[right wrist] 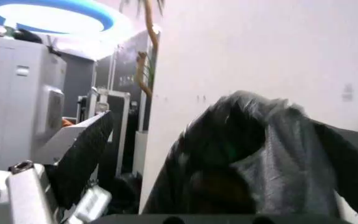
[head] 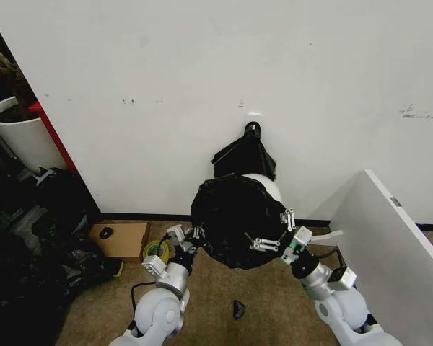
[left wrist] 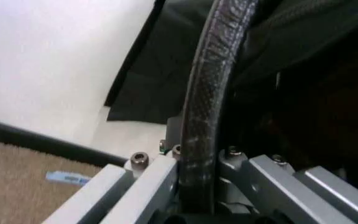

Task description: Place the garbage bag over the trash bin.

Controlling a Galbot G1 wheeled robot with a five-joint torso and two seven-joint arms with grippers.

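We count one garbage bag, stretched open over one trash bin by the wall — the bag's mouth faces up toward us, its body hanging down over the bin. Left gripper pinches the bag's left edge; the left wrist view shows plastic clamped between its fingers. Right gripper sits at the right edge — its grip we cannot tell.

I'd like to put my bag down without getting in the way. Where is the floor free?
Bare carpet lies between the two arms, apart from a small dark object. It is crowded around the trash bin, where the left gripper and right gripper meet the garbage bag, and along the cluttered left side.
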